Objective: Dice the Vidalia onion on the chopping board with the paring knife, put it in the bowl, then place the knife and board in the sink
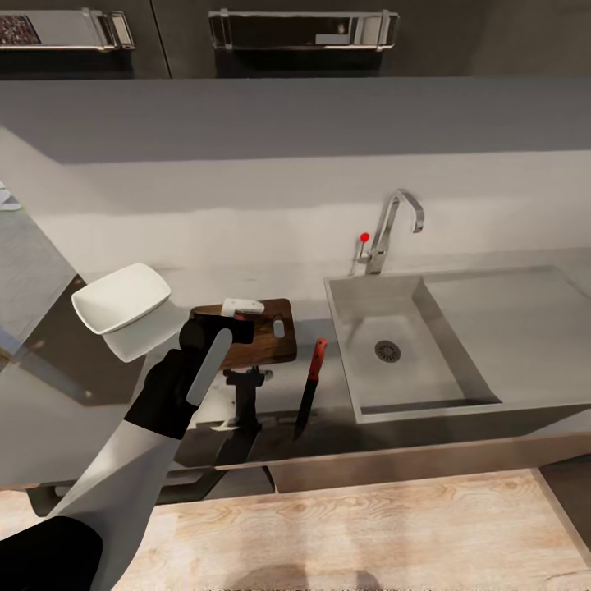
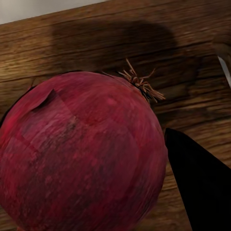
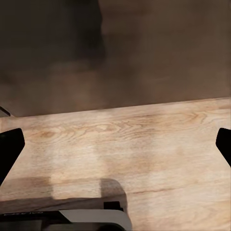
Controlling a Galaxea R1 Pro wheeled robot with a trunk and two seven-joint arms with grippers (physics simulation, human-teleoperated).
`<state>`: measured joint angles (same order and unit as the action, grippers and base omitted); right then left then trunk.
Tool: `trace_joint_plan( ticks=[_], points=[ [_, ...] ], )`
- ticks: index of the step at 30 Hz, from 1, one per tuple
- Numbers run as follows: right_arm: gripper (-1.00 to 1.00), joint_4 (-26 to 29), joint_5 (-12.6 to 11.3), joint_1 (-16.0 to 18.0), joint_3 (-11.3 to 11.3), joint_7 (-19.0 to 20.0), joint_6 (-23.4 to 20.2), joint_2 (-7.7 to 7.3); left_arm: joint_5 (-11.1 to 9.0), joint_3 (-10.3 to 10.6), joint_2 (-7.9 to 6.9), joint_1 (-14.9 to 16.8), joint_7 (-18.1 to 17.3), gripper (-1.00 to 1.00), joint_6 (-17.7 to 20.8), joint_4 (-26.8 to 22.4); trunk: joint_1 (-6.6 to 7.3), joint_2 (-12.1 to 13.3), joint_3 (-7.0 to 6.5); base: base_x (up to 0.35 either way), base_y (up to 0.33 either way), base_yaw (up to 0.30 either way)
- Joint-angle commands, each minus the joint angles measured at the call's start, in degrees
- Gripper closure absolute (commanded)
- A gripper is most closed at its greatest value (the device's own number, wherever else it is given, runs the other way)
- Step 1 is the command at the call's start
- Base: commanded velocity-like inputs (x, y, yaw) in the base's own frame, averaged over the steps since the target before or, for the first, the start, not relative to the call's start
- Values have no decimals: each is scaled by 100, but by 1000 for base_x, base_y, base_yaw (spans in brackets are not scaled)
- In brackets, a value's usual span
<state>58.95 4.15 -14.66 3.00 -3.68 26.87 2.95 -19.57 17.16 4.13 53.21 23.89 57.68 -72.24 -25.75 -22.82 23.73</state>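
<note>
One onion in play: Vidalia onion [image 2: 79, 154] at left gripper [image 1: 220, 322], over chopping board [image 1: 264, 331]; grip state unclear, dark finger [image 2: 199, 185] just beside it; set down mid-board, release slowly against rolling; paring knife [image 1: 309, 388] right of board; right gripper [image 3: 115, 144] spread wide, empty.

the left part of the chopping board [image 1: 275, 328] is covered by the left gripper [image 1: 234, 316] in the head view, and the gripper's jaws cannot be made out there. in the left wrist view the vidalia onion [image 2: 79, 154] is cut off at the picture's edge. the right gripper's fingertips [image 3: 9, 149] are clipped at both sides
</note>
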Motion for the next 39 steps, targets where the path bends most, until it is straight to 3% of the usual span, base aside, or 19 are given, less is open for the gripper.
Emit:
trace_joint_plan(
  ticks=[1,18,39],
  points=[
    [-100,6,44,-2,8,-28,3,6,-55,7,0,5,55,100,15,-2,-3,-10,16,0,0,0],
    [-100,7,46,-2,8,-28,3,7,-49,6,-1,6,55,100,12,-28,-3,-10,99,0,0,0],
    [-100,7,43,-2,8,-28,3,6,-40,6,-9,6,55,100,15,-41,-3,-10,104,35,25,0]
  ],
)
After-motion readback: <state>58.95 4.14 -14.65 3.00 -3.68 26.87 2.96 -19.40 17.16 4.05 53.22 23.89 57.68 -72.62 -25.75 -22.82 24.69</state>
